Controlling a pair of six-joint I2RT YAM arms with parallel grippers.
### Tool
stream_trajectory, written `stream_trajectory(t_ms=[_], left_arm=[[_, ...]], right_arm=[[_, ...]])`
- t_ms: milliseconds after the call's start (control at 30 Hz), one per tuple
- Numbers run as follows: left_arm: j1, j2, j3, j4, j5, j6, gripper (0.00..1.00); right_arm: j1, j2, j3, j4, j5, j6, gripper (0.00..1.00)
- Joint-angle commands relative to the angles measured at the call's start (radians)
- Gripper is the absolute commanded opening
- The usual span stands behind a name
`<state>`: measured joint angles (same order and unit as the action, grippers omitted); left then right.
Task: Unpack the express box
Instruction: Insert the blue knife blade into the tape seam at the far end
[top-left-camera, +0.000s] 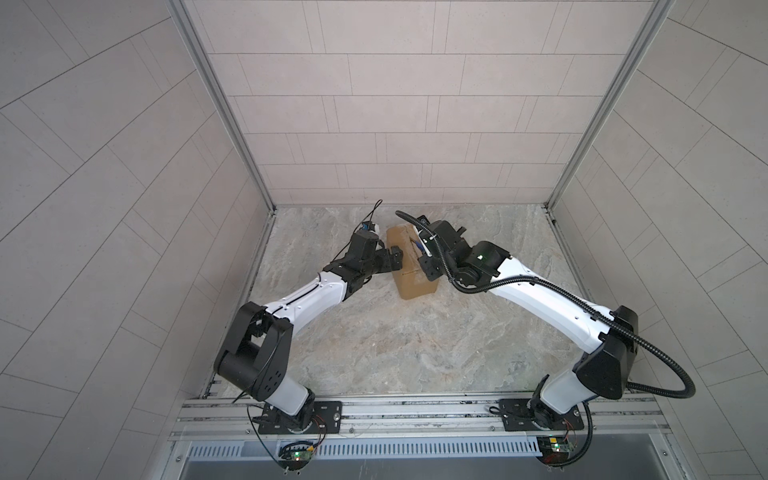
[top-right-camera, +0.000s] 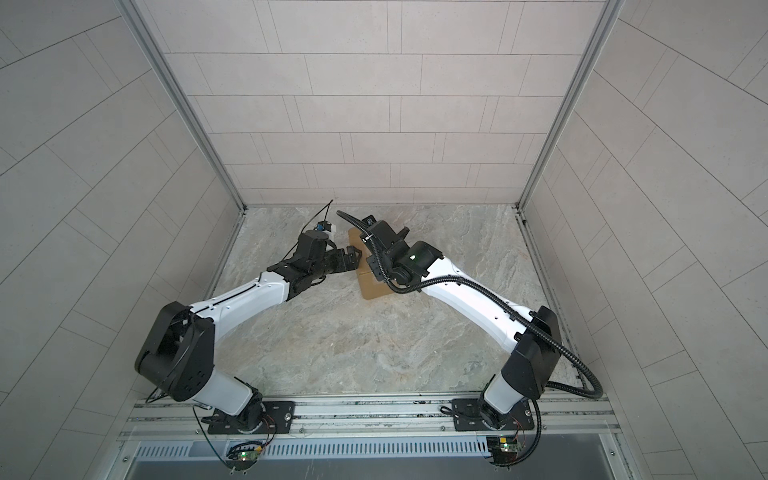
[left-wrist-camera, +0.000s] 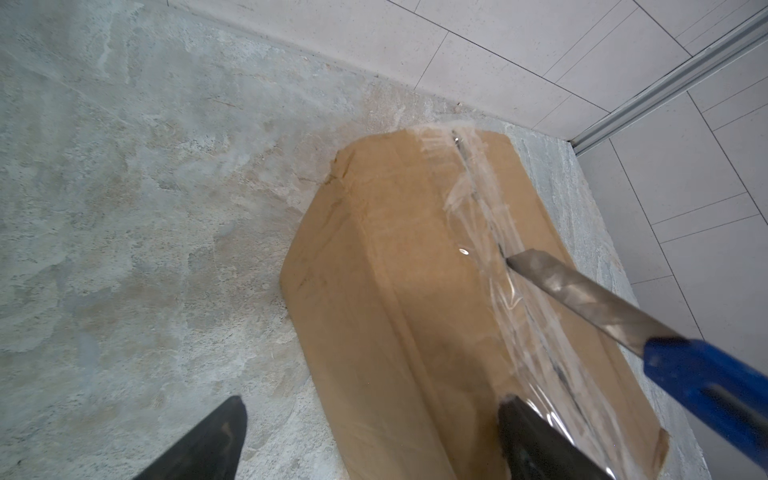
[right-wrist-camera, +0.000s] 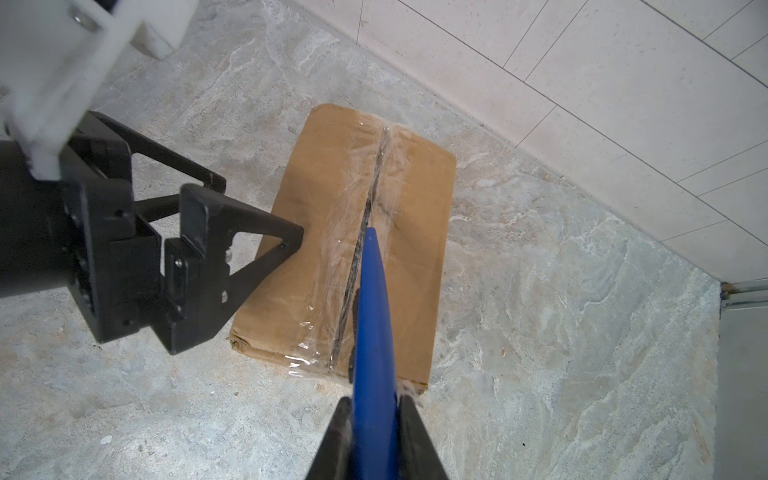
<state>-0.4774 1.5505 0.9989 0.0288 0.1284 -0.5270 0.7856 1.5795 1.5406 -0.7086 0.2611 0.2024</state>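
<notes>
The express box (top-left-camera: 409, 272) (top-right-camera: 371, 287) lies flat on the marble floor near the back wall. It is brown cardboard with clear tape along its top seam (left-wrist-camera: 399, 257) (right-wrist-camera: 415, 216). My right gripper (right-wrist-camera: 376, 401) (top-left-camera: 429, 270) is shut on a blue utility knife (right-wrist-camera: 374, 324) (left-wrist-camera: 706, 374). The grey blade (left-wrist-camera: 582, 299) has its tip in the taped seam about halfway along the box. My left gripper (left-wrist-camera: 374, 405) (right-wrist-camera: 257, 210) (top-left-camera: 395, 259) is open at the box's left side. One finger is above the top by the tape, the other above the floor.
Tiled walls enclose the floor on three sides. The back wall (top-left-camera: 407, 166) stands just behind the box. A metal rail (top-left-camera: 415, 411) with both arm bases runs along the front. Marble floor (top-left-camera: 395, 340) lies between the box and the rail.
</notes>
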Motion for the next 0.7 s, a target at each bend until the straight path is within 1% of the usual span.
stream_trajectory(t_ms=[0, 200, 367, 600, 633, 667], left_arm=[[0.002, 0.019, -0.008, -0.015, -0.006, -0.006, 0.97], [0.003, 0.028, -0.015, 0.005, 0.015, -0.022, 0.97], [-0.001, 0.028, -0.026, 0.038, 0.043, -0.052, 0.97], [-0.017, 0.036, -0.023, 0.055, 0.036, -0.086, 0.96], [-0.052, 0.038, -0.025, 0.059, 0.034, -0.093, 0.96], [-0.056, 0.04, -0.029, 0.065, 0.034, -0.1, 0.96]], right_arm=[[0.007, 0.02, 0.025, -0.025, 0.036, 0.0, 0.0], [0.012, 0.041, 0.024, -0.025, 0.037, 0.0, 0.0], [0.011, 0.043, 0.032, -0.014, 0.0, -0.016, 0.0], [0.011, 0.05, 0.076, -0.054, -0.009, -0.065, 0.0], [0.011, 0.054, 0.082, -0.059, -0.01, -0.073, 0.0], [0.01, 0.058, 0.088, -0.064, -0.013, -0.079, 0.0]])
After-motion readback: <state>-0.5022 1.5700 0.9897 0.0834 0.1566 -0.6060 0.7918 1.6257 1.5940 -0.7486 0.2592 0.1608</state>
